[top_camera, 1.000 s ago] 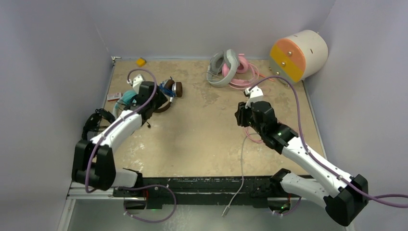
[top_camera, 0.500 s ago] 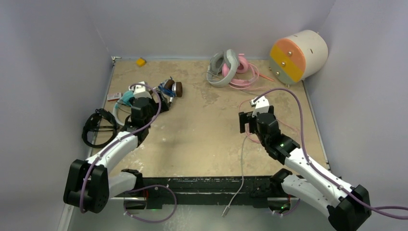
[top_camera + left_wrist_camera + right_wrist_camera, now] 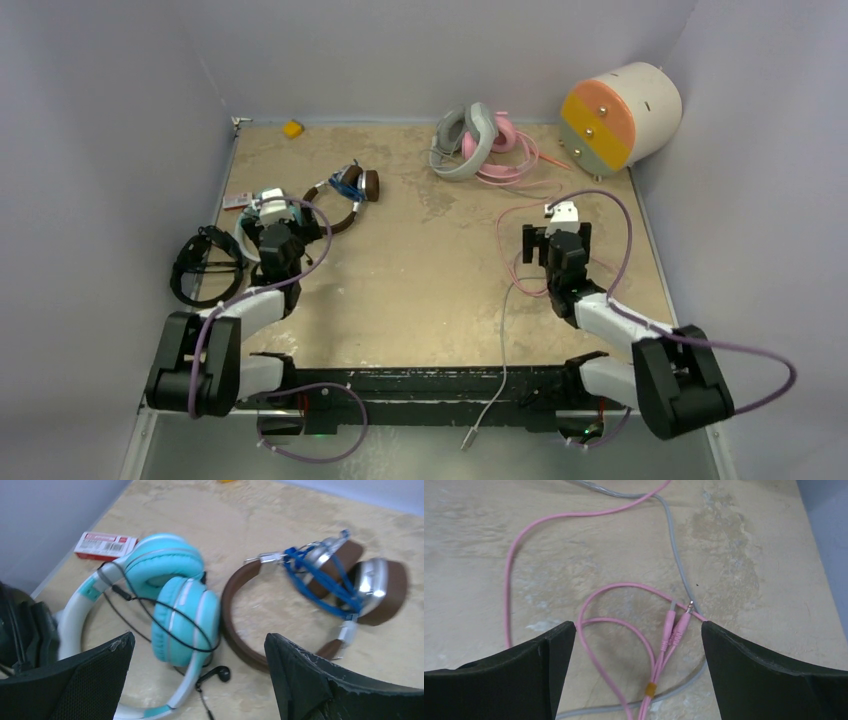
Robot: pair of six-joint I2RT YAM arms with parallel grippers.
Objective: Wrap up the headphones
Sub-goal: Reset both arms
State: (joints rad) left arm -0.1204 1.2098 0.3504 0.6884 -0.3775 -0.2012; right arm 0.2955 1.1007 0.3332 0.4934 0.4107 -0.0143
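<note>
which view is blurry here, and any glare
Left wrist view: motion-smeared, worst on the brown-and-silver headphones, whose silver cups show bright highlights; the teal headphones are soft too. Right wrist view: motion-blurred, worst toward the left, the pink cable slightly soft. Top external view: even light, faint shadows.

Worktop (image 3: 260, 520) matt, mottled beige, worn and stained, teal headphones (image 3: 185, 620) in smooth glossy plastic with soft padded cushions, brown headphones (image 3: 380, 587) with leather-look band and shiny metal cups, pink cable (image 3: 507, 600) smooth and rubbery, small box (image 3: 105, 545) of printed card
</note>
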